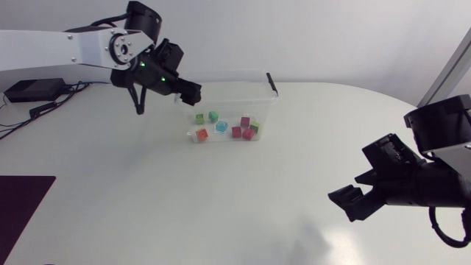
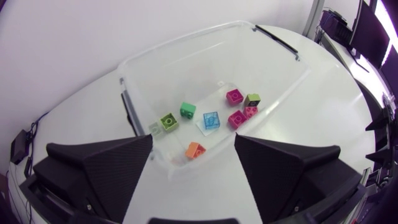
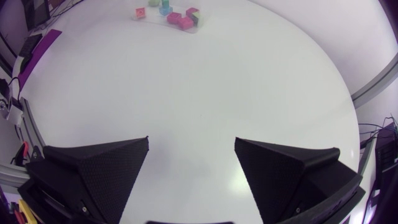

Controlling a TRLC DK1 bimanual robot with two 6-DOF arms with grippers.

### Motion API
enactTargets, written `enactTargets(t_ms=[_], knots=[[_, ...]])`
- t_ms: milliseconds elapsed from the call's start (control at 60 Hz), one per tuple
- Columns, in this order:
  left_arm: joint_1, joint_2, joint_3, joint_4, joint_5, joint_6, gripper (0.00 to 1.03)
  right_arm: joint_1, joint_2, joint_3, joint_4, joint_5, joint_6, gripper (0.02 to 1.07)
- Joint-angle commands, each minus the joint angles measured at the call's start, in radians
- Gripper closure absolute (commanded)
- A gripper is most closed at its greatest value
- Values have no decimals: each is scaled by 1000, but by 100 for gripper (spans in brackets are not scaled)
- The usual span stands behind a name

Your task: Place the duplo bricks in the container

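Left wrist view: left end effector (image 2: 193, 142), fingers apart and empty, above the near wall of the container (image 2: 186, 42), the duplo bricks (image 2: 211, 119) all inside, ahead of it; right end effector (image 3: 191, 142) likewise apart and empty; placing appears done, retreat next.

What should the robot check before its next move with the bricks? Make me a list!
1. Left gripper free: ok. It is open, holds nothing and hangs over the container.
2. Right gripper free: ok. It is open, empty and above bare table.
3. Container ready: ok. It is upright with no lid on.
4. Pieces inside: ok. The orange brick, the blue brick and the rest lie on its floor.
5. Nothing left out on the table: ok, none in sight.
6. Anything hidden under the arms: no, the wrist views show nothing hidden.
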Motion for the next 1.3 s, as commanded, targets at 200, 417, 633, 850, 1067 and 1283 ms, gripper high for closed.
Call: enactTargets(t_ms=[200,417,633,850,1067,1283], knots=[[50,-294,-222,44,0,12,3,52,-13,4,0,7,61,7],[86,-515,-499,229,-24,-6,3,66,-24,1,119,103,136,7],[190,-657,-656,280,-29,-6,3,-11,-73,51,224,206,196,7],[254,-812,-751,320,-36,-9,3,-156,-217,145,205,280,205,7],[302,-954,-873,358,-44,-29,3,-153,-420,102,181,321,206,7],[373,-1171,-1064,441,-50,-37,3,-130,-658,-27,221,320,199,7]])
